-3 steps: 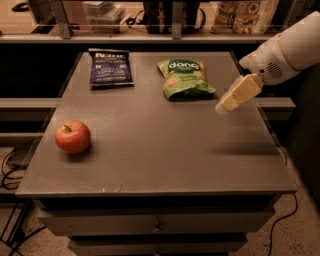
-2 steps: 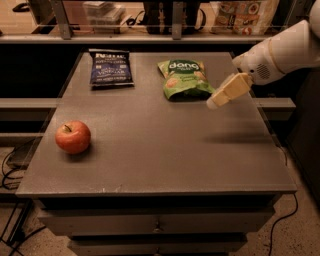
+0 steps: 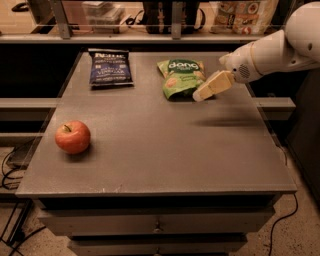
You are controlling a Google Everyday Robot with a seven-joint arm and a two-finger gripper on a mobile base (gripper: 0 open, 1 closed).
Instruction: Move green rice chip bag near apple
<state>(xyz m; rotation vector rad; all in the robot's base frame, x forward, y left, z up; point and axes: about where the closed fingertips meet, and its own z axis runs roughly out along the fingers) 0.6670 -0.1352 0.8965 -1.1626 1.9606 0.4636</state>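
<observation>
The green rice chip bag [image 3: 179, 77] lies flat at the far middle of the grey table [image 3: 160, 150], light green with white lettering. The red apple [image 3: 72, 137] sits near the table's left front, far from the bag. My gripper [image 3: 201, 95], with cream-coloured fingers, hangs from the white arm coming in from the upper right. Its tip is at the bag's lower right corner, well above the table top.
A dark blue snack bag [image 3: 110, 67] lies at the far left of the table. A shelf with bags and boxes [image 3: 240, 15] runs behind the table. Drawers sit below the table's front edge. Cables lie on the floor at left and right.
My gripper has moved left and slightly down toward the green bag, from right of it to its lower right corner. The bag and the apple have not moved.
</observation>
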